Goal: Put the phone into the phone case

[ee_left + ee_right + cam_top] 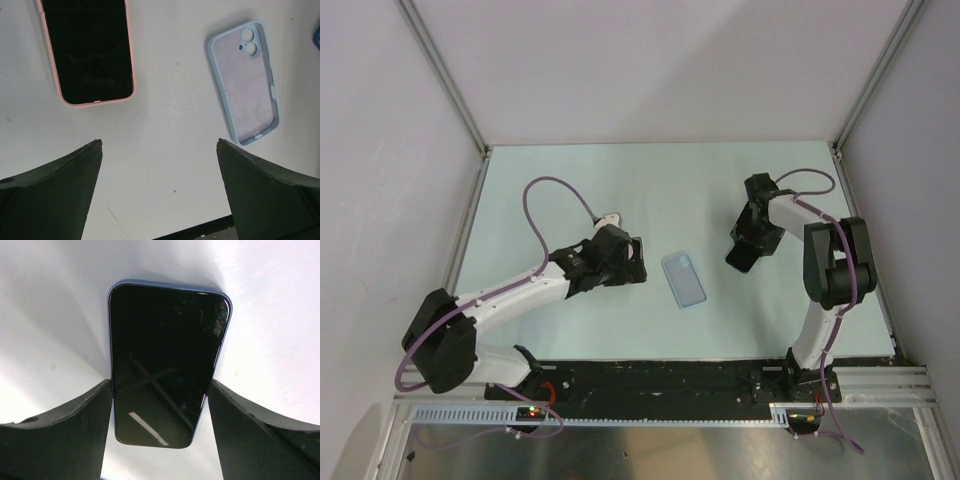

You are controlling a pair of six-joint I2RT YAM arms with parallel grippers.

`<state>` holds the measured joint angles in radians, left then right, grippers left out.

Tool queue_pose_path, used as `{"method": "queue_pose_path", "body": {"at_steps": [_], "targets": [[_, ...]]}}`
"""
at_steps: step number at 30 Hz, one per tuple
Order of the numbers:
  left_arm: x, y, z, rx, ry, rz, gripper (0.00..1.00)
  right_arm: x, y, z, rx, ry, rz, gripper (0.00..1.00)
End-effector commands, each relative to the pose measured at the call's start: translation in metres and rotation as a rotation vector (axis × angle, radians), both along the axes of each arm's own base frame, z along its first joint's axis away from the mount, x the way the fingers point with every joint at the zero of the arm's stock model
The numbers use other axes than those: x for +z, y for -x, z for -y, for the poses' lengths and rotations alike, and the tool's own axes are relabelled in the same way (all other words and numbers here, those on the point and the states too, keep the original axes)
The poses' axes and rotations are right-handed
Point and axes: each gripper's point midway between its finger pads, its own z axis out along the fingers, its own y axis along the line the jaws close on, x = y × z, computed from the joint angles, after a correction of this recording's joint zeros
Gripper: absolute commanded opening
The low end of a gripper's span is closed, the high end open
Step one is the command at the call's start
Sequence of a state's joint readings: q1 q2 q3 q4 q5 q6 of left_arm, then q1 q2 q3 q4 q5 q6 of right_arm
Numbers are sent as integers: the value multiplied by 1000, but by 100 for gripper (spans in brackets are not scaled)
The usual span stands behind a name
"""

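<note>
My right gripper (160, 385): pinching phone (165, 360) by its long edges; thin hold, could slip or twist before reaching case (684, 278). My left gripper (159, 142): wide open, empty.

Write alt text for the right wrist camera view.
A phone with a dark screen and a blue edge sits lengthwise between the two black fingers of the right end effector, which touch its long sides. Behind it is the plain white table.

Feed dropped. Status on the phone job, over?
Left end effector open, empty. Right end effector gripping blue phone by its sides. Case open side up, nothing on it.
</note>
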<state>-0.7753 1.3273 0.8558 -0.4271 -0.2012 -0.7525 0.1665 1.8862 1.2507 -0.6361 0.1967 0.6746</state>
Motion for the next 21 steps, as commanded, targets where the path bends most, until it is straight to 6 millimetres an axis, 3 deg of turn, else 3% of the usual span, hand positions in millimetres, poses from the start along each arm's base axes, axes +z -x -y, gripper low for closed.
{"method": "queue_pose_path", "body": {"at_steps": [1,4,11,21], "targets": [[-6,-3,5,28,26,-15,100,14,4,-62,236,-186,54,52],[-13,-3,7,33,20,-31,100,21,6,-82,331,-234,83,51],[-36,1,11,35,-17,-79,100,32,16,-109,471,-294,120,50],[-42,2,15,37,-23,-89,100,65,38,-148,694,-285,202,50]]}}
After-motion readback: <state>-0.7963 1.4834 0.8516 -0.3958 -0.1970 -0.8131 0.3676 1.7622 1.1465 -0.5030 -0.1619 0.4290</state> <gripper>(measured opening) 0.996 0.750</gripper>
